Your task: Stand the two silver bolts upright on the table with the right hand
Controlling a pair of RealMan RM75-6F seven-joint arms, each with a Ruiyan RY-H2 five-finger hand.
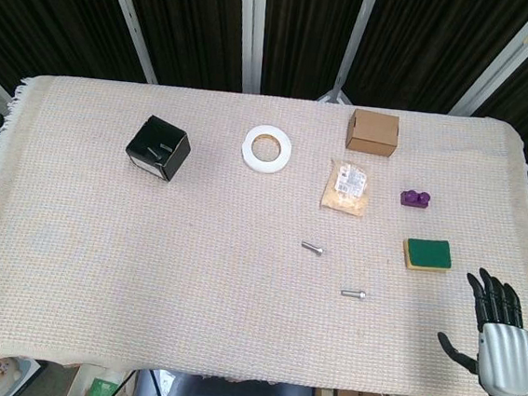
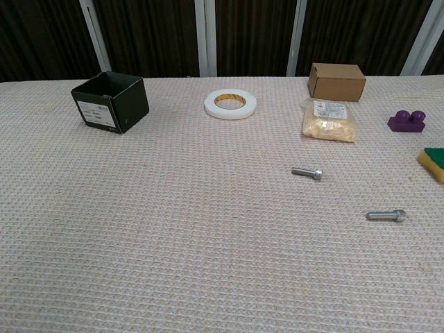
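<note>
We see two silver bolts, both lying flat on their sides on the woven table cloth, neither stood upright yet. We place them against the green-topped sponge (image 1: 427, 254). The first bolt (image 1: 311, 248) lies well to the left of the sponge, level with it, its head pointing toward the sponge; in the chest view this bolt (image 2: 306, 172) shows a cylindrical socket head at its right end. The second bolt (image 1: 354, 294) lies nearer the sponge, to its left and closer to us, head also on the right (image 2: 386, 216).
</note>
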